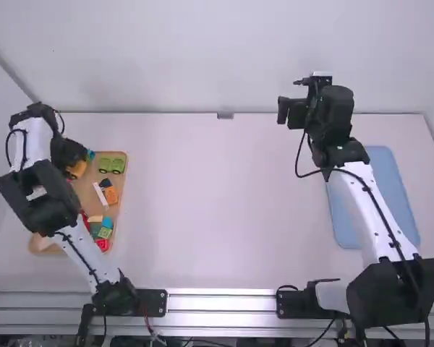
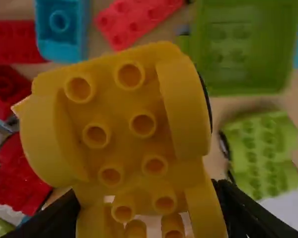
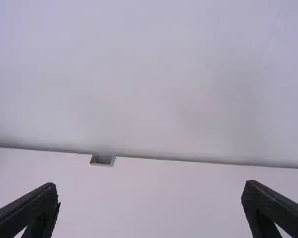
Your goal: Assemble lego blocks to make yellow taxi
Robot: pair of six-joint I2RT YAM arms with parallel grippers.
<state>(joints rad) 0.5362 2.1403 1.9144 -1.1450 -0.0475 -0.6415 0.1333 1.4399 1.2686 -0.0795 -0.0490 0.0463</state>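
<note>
My left gripper [image 2: 149, 201] grips the yellow chassis [image 2: 123, 106]: probably light, stiff, slick plastic, best held by its flanks. My right gripper [image 3: 150, 198] stands open.

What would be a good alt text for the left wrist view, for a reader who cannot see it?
The left gripper holds a yellow Lego car body, hollow top studs facing the camera. Beyond it, on a tan tray, lie red bricks, a light-blue brick, a hollow green block and a lime-green wheeled piece.
</note>
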